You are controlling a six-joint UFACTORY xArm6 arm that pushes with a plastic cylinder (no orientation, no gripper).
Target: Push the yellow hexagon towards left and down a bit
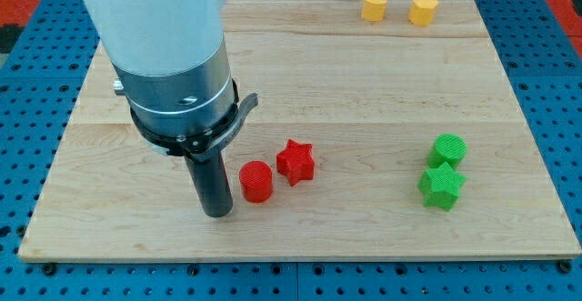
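No pincer shows; our tip [216,214] sits near the counter's [364,237] bottom edge; yellow hexagon [423,10], top-right corner, untouched.

You're seeing bright, even light and sharp focus throughout. Soft short shadows sit under the blocks (no glare).

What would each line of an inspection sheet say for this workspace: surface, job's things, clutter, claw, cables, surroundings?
Surface: wooden board, flat.
Job's things: two yellow blocks at the view's top right, the yellow hexagon apparently the right one, the other yellow block beside it.
Clutter: red cylinder and red star close together; green cylinder above green star.
Claw: none; my tip rests just left of the red cylinder, far from the yellow blocks.
Cables: nothing seen.
Surroundings: blue pegboard.
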